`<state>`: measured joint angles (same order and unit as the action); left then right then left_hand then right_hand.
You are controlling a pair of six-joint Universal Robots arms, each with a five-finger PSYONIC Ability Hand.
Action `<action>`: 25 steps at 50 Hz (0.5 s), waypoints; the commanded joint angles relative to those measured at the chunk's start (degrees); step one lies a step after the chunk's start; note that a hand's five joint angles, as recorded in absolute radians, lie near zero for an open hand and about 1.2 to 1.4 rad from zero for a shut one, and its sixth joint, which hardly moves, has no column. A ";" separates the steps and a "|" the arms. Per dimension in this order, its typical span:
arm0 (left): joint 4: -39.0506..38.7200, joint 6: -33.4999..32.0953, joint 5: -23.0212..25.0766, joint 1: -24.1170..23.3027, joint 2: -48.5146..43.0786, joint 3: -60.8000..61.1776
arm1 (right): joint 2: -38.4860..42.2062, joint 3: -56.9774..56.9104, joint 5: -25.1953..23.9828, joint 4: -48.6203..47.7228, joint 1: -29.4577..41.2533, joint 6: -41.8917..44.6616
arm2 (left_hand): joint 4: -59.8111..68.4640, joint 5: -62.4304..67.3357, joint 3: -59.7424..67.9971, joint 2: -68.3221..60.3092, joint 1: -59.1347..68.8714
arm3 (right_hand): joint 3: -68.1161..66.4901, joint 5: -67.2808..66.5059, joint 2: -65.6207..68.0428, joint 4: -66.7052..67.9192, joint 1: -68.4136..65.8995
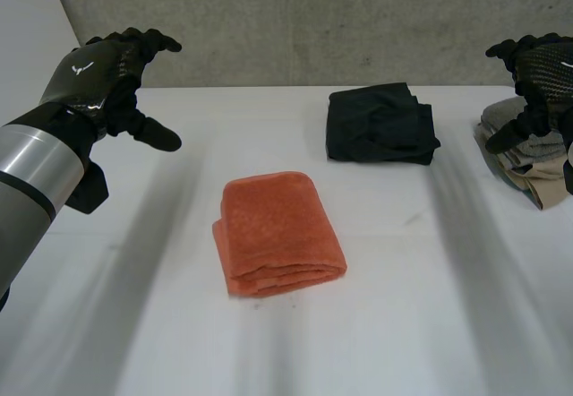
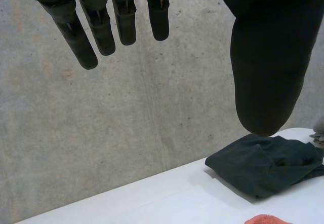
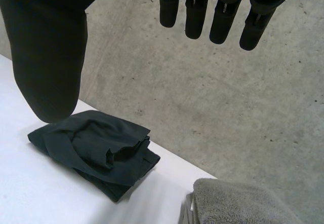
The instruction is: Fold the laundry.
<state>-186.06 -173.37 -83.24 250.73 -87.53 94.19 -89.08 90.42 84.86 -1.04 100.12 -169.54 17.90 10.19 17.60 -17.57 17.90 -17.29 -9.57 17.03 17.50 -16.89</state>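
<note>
We see the orange towel (image 1: 279, 235) folded into a thick, neat packet at the middle of the white table (image 1: 403, 324), its layered edges facing the camera and no hand on it. By our reading this piece is done. Behind it and to the right, well apart, a black garment (image 1: 380, 125) lies folded in a looser, slightly rumpled square; we judge it finished too, though it could stand a tidying. At the table's right edge sits a pile of grey and beige cloths (image 1: 528, 159), a grey towel on top. We cannot tell whether that pile is folded work set aside or pieces waiting their turn. If they are waiting, they are what is left of the job.

Both hands are raised off the table and hold nothing. The left hand (image 1: 94, 69) hovers above the far left of the table, well clear of the orange towel. In its wrist view its fingers (image 2: 101, 26) are straight and a little spread, the thumb standing apart. The right hand (image 1: 542, 69) hangs above the grey and beige pile, its fingers (image 3: 223, 16) likewise straight and loosely parted, the thumb wide of them. A concrete wall (image 1: 313, 20) closes the scene behind the table.
</note>
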 commanded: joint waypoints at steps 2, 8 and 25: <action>0.00 -0.04 0.09 0.02 0.17 0.03 | -0.05 0.11 -0.22 -0.01 0.08 -0.01 | -6.51 -8.80 -6.20 6.18 -6.51 | 7.29 9.57 -7.03 -7.50 6.89; 0.00 -0.13 0.27 -0.16 0.17 -0.50 | -0.13 0.02 -0.84 0.43 0.34 0.08 | -6.51 -8.80 -6.20 6.18 -6.51 | 7.29 9.57 -7.03 -7.50 6.89; 0.08 -8.74 27.15 -1.12 -4.58 -7.44 | 4.25 5.03 -14.29 4.39 10.78 8.25 | -7.35 -9.64 -7.05 7.02 -7.35 | 7.29 9.57 -7.03 -7.50 6.89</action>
<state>-186.01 -178.61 -66.43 250.06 -89.30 89.53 -88.09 92.22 73.14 3.59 103.32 -165.70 12.38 2.77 13.13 -12.66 13.20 -12.22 -2.77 12.23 12.02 -13.15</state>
